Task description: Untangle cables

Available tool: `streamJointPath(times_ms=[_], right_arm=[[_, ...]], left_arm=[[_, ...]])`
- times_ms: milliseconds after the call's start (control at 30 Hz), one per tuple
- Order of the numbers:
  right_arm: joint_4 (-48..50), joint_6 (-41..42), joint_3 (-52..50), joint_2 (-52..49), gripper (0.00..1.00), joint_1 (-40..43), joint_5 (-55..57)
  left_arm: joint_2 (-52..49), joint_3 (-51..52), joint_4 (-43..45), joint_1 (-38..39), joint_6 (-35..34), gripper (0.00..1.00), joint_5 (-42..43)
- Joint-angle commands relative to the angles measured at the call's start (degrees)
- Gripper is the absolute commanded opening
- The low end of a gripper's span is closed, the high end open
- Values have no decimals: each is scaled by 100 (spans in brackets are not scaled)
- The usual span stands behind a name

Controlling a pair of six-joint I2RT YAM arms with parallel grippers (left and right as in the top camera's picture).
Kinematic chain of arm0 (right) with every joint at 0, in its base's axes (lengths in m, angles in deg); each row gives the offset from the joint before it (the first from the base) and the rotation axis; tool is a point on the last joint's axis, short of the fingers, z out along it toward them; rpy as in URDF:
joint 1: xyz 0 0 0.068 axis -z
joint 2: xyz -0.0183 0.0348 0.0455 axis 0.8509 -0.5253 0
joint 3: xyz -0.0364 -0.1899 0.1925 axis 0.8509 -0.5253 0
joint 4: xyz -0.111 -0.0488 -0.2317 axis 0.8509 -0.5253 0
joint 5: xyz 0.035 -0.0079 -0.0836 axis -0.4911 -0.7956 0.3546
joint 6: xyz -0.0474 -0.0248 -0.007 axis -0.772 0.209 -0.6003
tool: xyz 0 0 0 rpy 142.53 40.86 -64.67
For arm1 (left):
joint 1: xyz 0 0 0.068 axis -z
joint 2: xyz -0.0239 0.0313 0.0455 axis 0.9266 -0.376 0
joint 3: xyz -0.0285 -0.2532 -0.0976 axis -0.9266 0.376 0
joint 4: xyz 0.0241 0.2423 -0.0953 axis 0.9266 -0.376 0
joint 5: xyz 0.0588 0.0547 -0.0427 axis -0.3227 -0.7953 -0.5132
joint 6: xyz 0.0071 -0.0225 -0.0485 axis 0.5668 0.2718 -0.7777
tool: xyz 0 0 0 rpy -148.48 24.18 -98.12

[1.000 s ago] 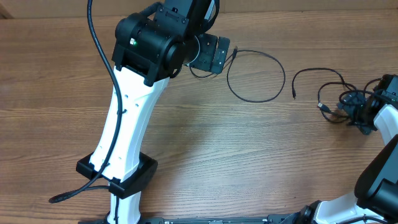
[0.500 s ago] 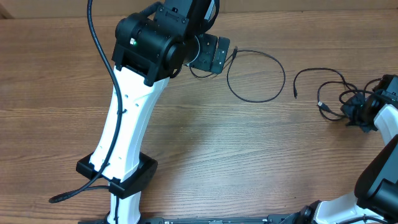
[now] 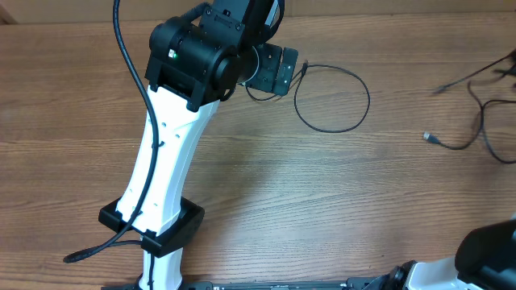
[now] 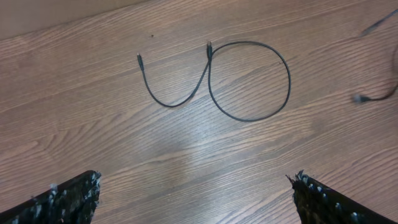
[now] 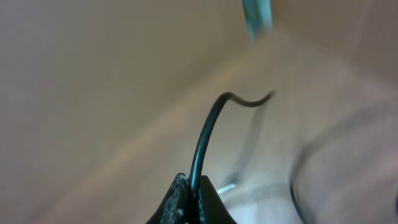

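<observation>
Cables look light, limp & thin, so pinch near a plug, not mid-loop: looped cable point(image 4: 290, 79) lies flat on table point(image 4: 93, 143) by the wide-apart L claw point(image 4: 196, 200), while R claw point(image 5: 191, 200) is clamped on a second cable point(image 5: 207, 132), w/ loose strands point(image 3: 482, 121) trailing at table's right edge.

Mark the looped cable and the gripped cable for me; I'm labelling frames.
looped cable point(image 4: 290, 81), left wrist view, right side of its loop.
gripped cable point(image 5: 201, 149), right wrist view, strand above the right gripper point(image 5: 194, 186).
</observation>
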Motion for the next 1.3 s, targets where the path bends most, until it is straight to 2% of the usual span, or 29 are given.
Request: streamJointPath(times_ms=[0,133,467,800,1133,1167,1200,1267], right_arm=[[125,-221,723,210,4,-59,-33],[824,-317,935,201,4,-153,-33],[1462,-299,935,-271,4,-621,142],[1836,-302,935,-1534,4,-811,774],[1700,-319,933,-2516,4,-820,1169],[1650,-319,933,-2557,7,-820,1167],[1589,-319,933,-2592,20,-822,1167],[1523,-319,935,-2590,82,-826,1150]], left_arm=[[-20,-2,-11,52,68,100,31],[-20,-2,-11,52,68,100,31],[-20,-2,-11,52,68,100,31],[-20,-2,-11,52,68,100,28],[-20,-2,-11,52,70,100,26],[-20,-2,-11,52,70,100,26],[-20,-2,-11,52,70,100,26],[-22,-2,-11,52,70,100,26]])
